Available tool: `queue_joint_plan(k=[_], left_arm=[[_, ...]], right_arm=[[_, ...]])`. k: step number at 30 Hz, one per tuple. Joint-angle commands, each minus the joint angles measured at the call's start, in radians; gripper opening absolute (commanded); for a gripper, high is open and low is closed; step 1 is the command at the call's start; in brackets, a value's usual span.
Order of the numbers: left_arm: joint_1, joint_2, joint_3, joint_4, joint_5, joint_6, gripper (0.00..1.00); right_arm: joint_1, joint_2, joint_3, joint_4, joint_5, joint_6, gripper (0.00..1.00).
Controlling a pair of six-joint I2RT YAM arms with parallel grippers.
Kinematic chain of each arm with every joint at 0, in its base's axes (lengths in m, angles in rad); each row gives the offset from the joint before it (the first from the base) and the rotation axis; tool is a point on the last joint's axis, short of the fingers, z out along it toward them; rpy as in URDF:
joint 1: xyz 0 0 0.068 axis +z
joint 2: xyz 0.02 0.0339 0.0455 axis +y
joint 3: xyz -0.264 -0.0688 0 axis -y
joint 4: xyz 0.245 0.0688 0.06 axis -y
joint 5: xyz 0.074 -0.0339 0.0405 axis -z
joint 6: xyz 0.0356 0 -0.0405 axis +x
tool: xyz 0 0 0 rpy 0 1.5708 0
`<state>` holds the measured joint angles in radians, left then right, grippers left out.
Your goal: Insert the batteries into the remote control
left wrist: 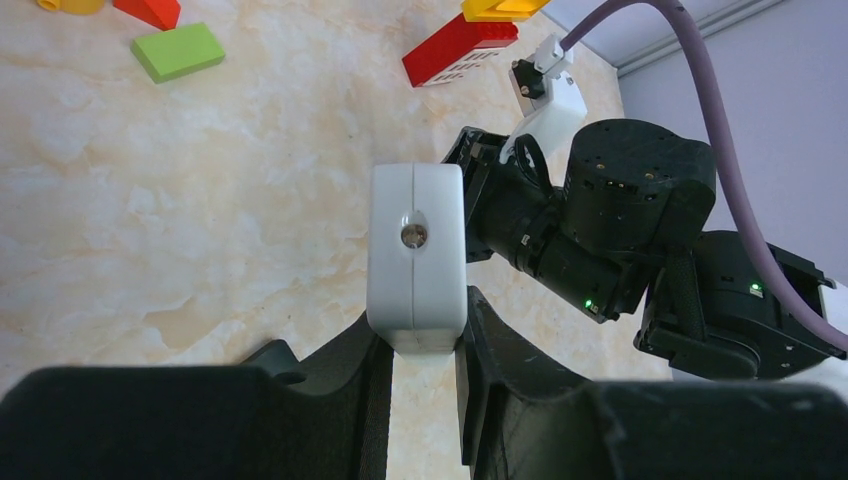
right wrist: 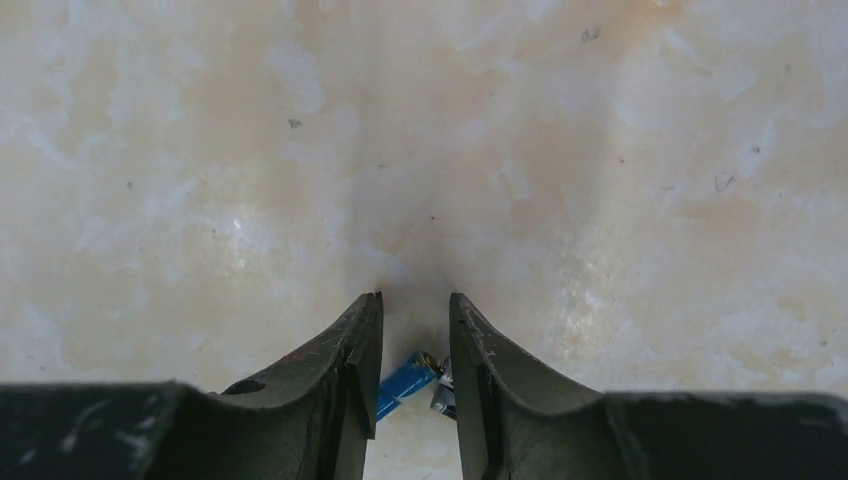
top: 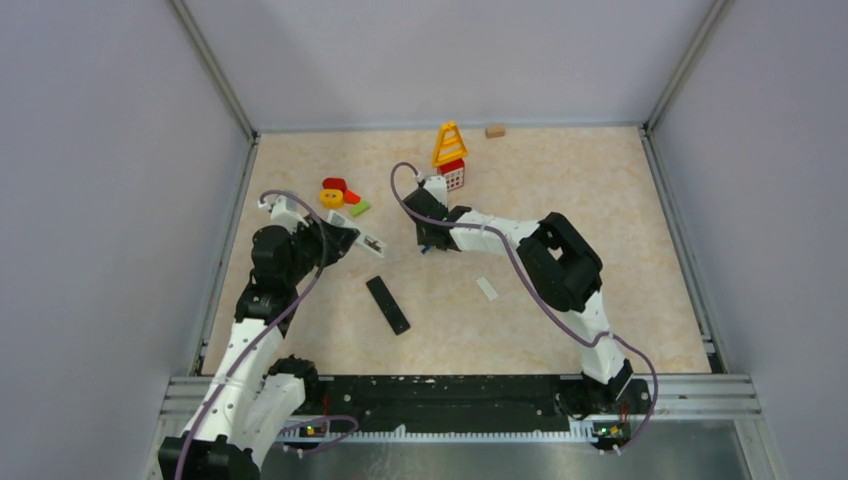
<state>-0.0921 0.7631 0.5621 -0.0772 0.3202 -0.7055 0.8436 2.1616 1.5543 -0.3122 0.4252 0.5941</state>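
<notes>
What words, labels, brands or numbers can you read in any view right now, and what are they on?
No text can be read in any view.
Blue battery inside the right claw: any print on its wrap is too small and blurred.
White remote in the left claw: plain end, no marking seen.
Black remote on the table: too small to tell.

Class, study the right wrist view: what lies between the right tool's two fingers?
In the right wrist view, a blue-wrapped battery lies between the right tool's fingers, low in the gap, with a silvery battery beside it.
</notes>
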Motion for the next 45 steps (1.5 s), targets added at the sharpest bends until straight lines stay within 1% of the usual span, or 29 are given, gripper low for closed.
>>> queue_joint_plan(k=[1, 4, 8, 11, 14, 16, 20, 25, 28, 29, 32, 33, 35, 40, 43, 45], left_arm=[[0.006, -0.019, 0.007, 0.03, -0.009, 0.0, 0.0], [0.008, -0.026, 0.013, 0.019, -0.021, 0.006, 0.0], [0.008, -0.032, 0.011, 0.013, -0.033, 0.005, 0.0], [0.008, -0.036, 0.01, 0.013, -0.036, 0.001, 0.0], [0.009, -0.037, 0.009, 0.011, -0.038, 0.0, 0.0], [0.009, -0.04, 0.007, 0.007, -0.038, 0.001, 0.0], [0.011, -0.041, 0.006, 0.008, -0.034, -0.002, 0.0], [0.011, -0.038, 0.0, 0.013, -0.03, -0.004, 0.0], [0.011, -0.04, -0.001, 0.013, -0.033, -0.005, 0.0], [0.011, -0.041, -0.001, 0.013, -0.035, -0.005, 0.0], [0.012, -0.043, -0.001, 0.012, -0.037, -0.002, 0.0], [0.012, -0.043, -0.001, 0.011, -0.038, -0.003, 0.0], [0.012, -0.043, -0.001, 0.012, -0.038, -0.001, 0.0], [0.012, -0.044, 0.004, 0.005, -0.038, 0.005, 0.0], [0.013, -0.045, 0.004, 0.001, -0.038, 0.007, 0.0], [0.014, -0.046, 0.003, 0.001, -0.038, 0.009, 0.0]], right_arm=[[0.014, 0.056, 0.01, 0.058, -0.072, -0.132, 0.32], [0.018, 0.042, -0.006, 0.093, -0.134, -0.197, 0.32], [0.039, 0.029, -0.008, 0.092, -0.169, -0.232, 0.27], [0.06, 0.021, -0.023, 0.082, -0.201, -0.235, 0.24], [0.07, 0.0, -0.059, 0.08, -0.252, -0.216, 0.17], [0.071, -0.019, -0.091, 0.075, -0.267, -0.196, 0.15], [0.071, -0.06, -0.145, 0.045, -0.209, -0.163, 0.14], [0.071, -0.08, -0.125, -0.039, -0.155, -0.142, 0.15], [0.071, -0.103, -0.11, -0.059, -0.171, -0.132, 0.17], [0.071, -0.112, -0.107, -0.066, -0.173, -0.121, 0.22], [0.071, -0.135, -0.1, -0.104, -0.149, -0.057, 0.41], [0.071, -0.137, -0.096, -0.121, -0.139, -0.029, 0.45], [0.071, -0.137, -0.093, -0.138, -0.135, 0.011, 0.5], [0.071, -0.134, -0.105, -0.14, -0.115, 0.058, 0.51], [0.072, -0.163, -0.128, -0.123, -0.083, 0.062, 0.49], [0.071, -0.17, -0.121, -0.141, -0.053, 0.057, 0.47]])
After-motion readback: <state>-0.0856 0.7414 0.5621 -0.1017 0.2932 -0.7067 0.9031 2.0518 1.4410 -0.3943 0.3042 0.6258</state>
